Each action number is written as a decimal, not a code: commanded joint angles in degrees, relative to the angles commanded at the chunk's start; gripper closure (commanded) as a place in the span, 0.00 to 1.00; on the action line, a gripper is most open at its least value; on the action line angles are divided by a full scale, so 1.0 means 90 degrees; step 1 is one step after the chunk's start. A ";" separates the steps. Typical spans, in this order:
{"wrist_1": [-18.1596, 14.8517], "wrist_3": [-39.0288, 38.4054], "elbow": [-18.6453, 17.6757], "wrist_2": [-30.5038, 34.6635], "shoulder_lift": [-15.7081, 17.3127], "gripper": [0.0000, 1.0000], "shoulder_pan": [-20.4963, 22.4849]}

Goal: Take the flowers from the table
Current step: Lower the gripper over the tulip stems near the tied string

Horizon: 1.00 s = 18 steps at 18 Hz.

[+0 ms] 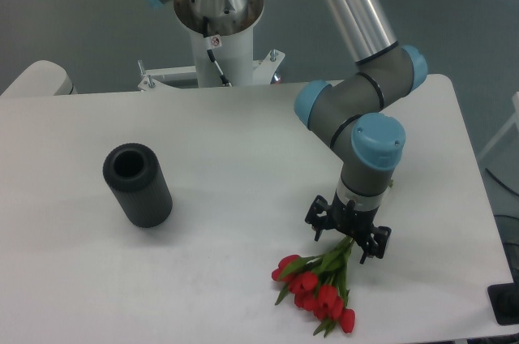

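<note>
The flowers (318,289) are a small bunch of red tulips with green leaves, lying near the front edge of the white table (243,165). The heads point toward the front and the stems run up and back under my gripper (349,236). The gripper points down at a slight tilt over the stem end. Its black fingers (319,222) are spread wide, one on each side of the stems. The stem ends and any band on them are hidden under the gripper body. I see no lift: the blooms rest on the table.
A black cylinder (137,185) stands upright on the table's left part, its open end facing up. The robot base (217,32) stands behind the table's back edge. The table's right edge is close to the arm.
</note>
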 joint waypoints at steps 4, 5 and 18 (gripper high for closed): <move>0.0175 0.0001 -0.0039 0.0029 -0.0068 0.00 -0.0058; 0.0282 -0.0019 -0.0039 0.0039 -0.0127 0.00 -0.0097; 0.0322 -0.0009 -0.0088 0.0166 -0.0156 0.38 -0.0117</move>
